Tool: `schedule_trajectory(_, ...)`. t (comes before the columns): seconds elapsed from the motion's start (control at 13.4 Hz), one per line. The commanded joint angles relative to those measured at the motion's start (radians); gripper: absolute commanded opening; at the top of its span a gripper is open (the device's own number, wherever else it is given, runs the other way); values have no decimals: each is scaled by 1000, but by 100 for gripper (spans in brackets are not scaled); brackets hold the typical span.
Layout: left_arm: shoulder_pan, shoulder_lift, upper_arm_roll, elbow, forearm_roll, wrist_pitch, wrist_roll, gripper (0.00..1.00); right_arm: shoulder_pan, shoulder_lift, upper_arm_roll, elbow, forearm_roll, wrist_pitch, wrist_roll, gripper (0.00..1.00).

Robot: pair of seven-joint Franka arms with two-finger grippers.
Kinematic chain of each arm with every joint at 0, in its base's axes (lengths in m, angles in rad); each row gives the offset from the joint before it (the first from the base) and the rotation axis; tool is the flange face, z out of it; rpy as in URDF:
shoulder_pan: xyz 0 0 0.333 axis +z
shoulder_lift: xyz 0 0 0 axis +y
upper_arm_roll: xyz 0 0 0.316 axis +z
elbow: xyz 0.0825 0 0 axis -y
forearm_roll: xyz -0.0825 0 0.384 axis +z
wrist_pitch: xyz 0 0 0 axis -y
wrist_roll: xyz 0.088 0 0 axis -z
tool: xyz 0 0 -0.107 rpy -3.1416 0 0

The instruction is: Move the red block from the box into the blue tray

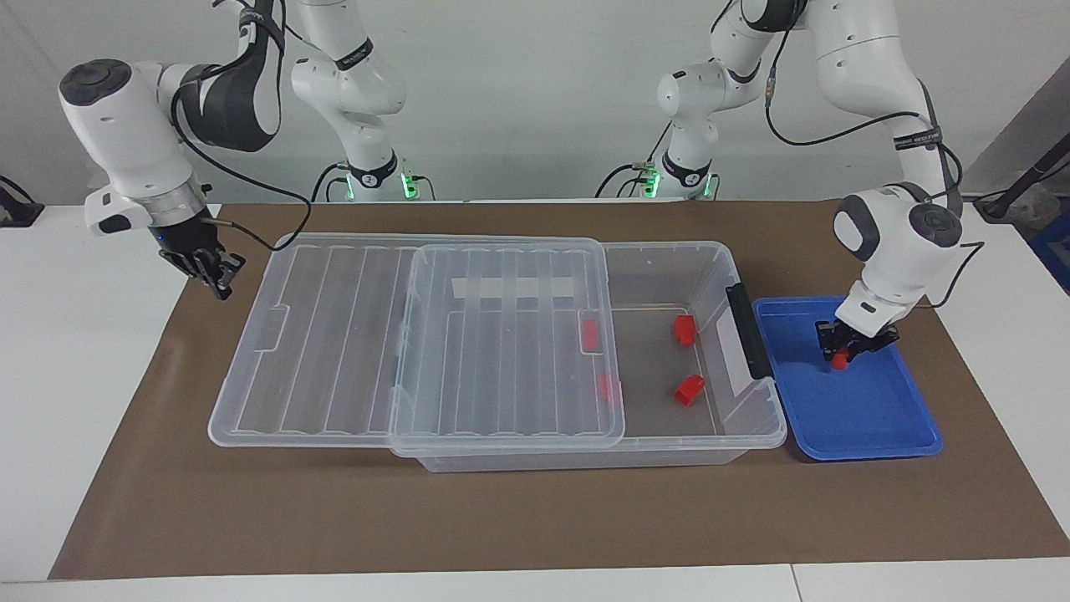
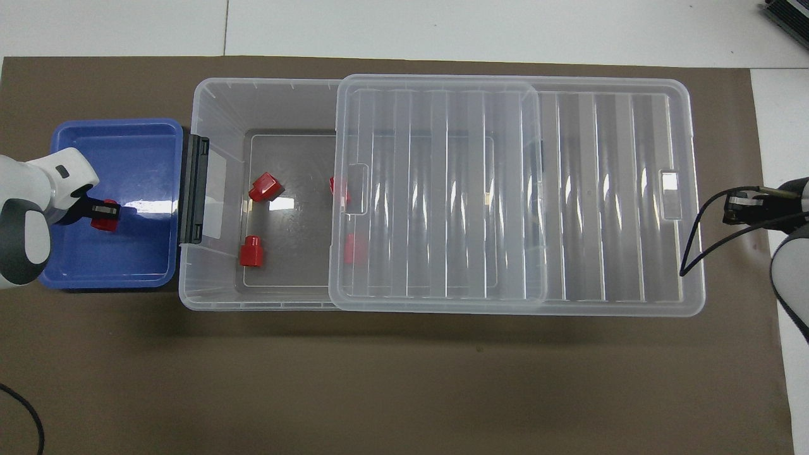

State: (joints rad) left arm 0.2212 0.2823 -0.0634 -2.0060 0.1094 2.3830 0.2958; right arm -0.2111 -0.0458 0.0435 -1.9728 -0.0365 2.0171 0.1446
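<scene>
1. My left gripper is low inside the blue tray, its fingers clenched around the red block. From above, the same block sits between my fingertips, over the tray's floor. I cannot tell whether the block touches the floor.
2. The tray lies at my left arm's end of the table, just beside the box, next to its black clip handle.
3. The box sits in the middle of the brown mat. Its ribbed clear lid is slid toward my right arm's end, leaving the handle end of the box uncovered.
4. Two red pieces lie on the uncovered floor; two more show at the lid's edge, partly under it.
5. My right gripper waits in the air over the mat's edge, clear of the lid; its jaws are shut.
</scene>
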Motion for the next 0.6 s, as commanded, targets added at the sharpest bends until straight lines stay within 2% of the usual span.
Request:
schedule_trajectory(0.0, 0, 8, -6, -37, -25, 88, 22, 0, 15, 7, 4, -21, 23, 23, -28, 0)
schedule_trajectory(0.37, 3, 11, -4, -80, -28, 163, 19, 0, 15, 34, 4, -26, 23, 29, -56, 0)
schedule_trajectory(0.45, 0, 11, -4, -79, -27, 162, 19, 28, 22, 35, 4, -24, 23, 43, -51, 0)
schedule_trajectory(0.52, 0, 11, -4, -74, -27, 159, 17, 89, 42, 37, 4, -24, 23, 58, -56, 0)
